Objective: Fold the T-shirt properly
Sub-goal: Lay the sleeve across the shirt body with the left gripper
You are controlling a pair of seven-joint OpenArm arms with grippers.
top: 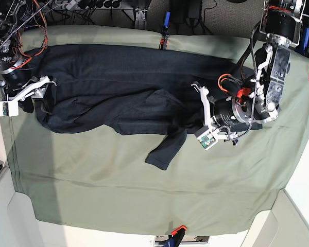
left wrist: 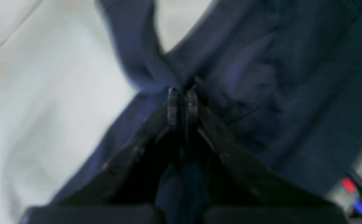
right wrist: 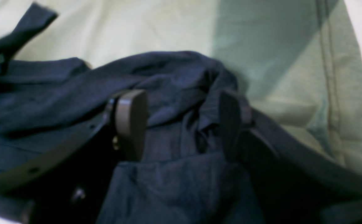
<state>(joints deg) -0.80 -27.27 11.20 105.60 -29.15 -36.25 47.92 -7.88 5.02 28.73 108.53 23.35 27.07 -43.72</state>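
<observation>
the t-shirt lies spread on the green desk – the left end effector pinches a thin fold, the right end effector stands spread over cloth – so a quick pull may slip it free.

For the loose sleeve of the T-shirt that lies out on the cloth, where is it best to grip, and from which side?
Probably at the cuff end of the T-shirt: it lies flat and alone on the green table cloth. Come from above, jaws across its narrow width.
</observation>
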